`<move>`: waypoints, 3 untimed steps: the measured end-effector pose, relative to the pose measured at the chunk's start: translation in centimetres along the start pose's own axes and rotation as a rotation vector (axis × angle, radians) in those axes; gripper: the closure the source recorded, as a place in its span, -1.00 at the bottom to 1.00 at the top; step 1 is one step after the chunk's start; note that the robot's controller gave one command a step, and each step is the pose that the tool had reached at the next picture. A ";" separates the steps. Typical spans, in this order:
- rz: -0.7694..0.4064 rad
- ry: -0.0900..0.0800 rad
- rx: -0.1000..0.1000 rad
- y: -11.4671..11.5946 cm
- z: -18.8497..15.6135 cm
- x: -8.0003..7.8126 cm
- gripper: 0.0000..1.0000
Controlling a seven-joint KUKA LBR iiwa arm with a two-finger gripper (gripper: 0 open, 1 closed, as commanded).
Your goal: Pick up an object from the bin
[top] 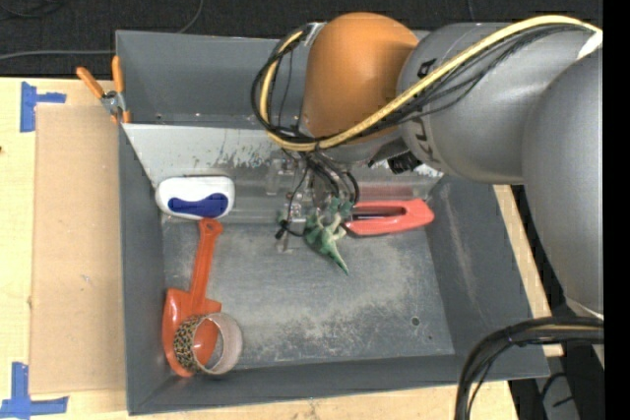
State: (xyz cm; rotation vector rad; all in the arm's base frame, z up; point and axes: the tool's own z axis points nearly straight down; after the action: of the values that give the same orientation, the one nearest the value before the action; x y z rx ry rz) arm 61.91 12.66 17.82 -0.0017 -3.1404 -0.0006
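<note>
My gripper [298,213] hangs below the orange wrist cover, over the middle of the bin near the back wall. A small green spiky toy [331,236] sits right against its lower right side; whether it is gripped or only touching, I cannot tell. Just to the right, a tool with red handles [394,216] lies flat, its near end hidden behind the green toy and the gripper.
A white and blue oval object [195,197] lies at the back left. An orange long-handled scoop [203,275] runs down the left side, its bowl beside a roll of tape [212,345] in the front left corner. The arm covers the bin's back right.
</note>
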 end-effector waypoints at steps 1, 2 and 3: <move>-0.659 0.003 -0.001 8.4 10.1 1.2 -1.00; -0.507 -0.004 -0.001 9.2 4.9 0.5 -1.00; -0.700 0.008 -0.005 8.9 11.1 1.4 -1.00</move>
State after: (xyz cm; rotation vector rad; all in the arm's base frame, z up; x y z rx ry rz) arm 60.52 21.58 6.72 1.0727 -2.9430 -0.0092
